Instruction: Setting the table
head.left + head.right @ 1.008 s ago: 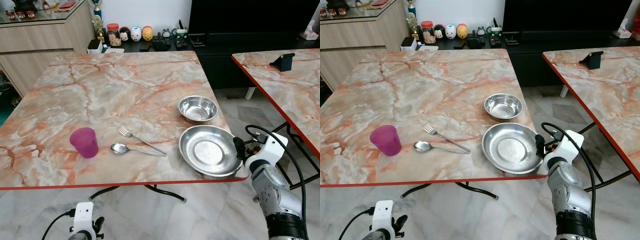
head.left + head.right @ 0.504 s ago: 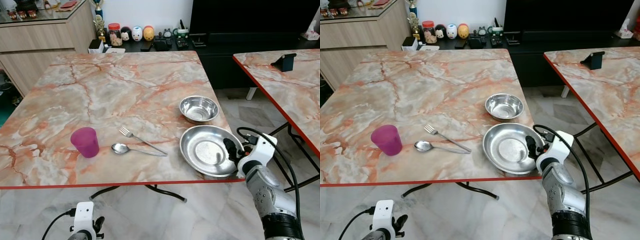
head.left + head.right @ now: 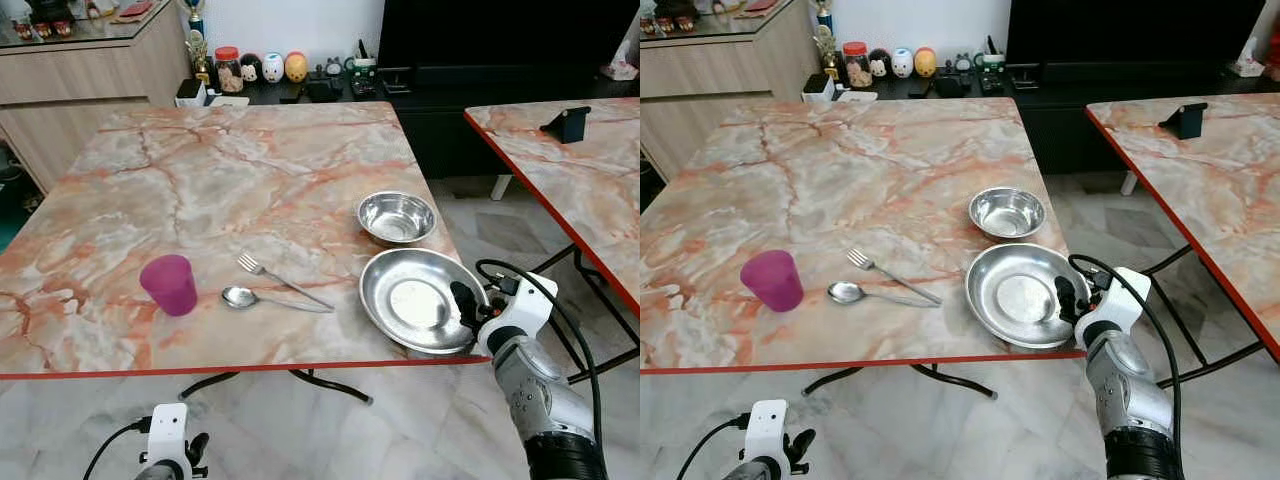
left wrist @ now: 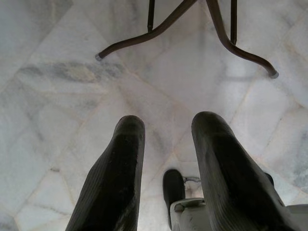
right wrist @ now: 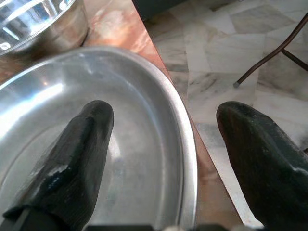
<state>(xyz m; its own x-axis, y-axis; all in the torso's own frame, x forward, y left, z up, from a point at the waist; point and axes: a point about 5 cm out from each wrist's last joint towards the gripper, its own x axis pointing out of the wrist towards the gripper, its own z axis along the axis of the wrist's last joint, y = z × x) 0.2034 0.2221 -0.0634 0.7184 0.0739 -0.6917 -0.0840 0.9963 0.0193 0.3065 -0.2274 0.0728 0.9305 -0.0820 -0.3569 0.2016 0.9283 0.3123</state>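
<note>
Table (image 3: 230, 170): marble top, red edge; the setting pieces all sit along its near half.

Plate (image 3: 418, 300): steel, at the near right corner, its rim close to the table edge. Looks like the piece in hand now.

Bowl (image 3: 397, 217): steel, upright, empty, just behind the plate; the two look close to touching, cannot tell for sure.

Cup (image 3: 169, 285): purple, upright, near left, well apart from the plate.

Fork (image 3: 283, 280) and spoon (image 3: 275, 301): lying between cup and plate, handles converging toward the plate, not lined up beside it.

Right gripper (image 5: 161, 144): at the plate's right rim. Jaws wide apart and straddling the rim, one finger (image 5: 77, 149) over the plate's inside, the other outside past the table edge. Not closed on anything yet.

Left gripper (image 4: 166, 173): hangs below the table over the floor, jaws parted a little, holding nothing.

Progress, judged: early. Pieces are on the table but scattered. No proper place setting formed. Left to do: grasp and position the plate, then arrange bowl, cutlery and cup around it.
</note>
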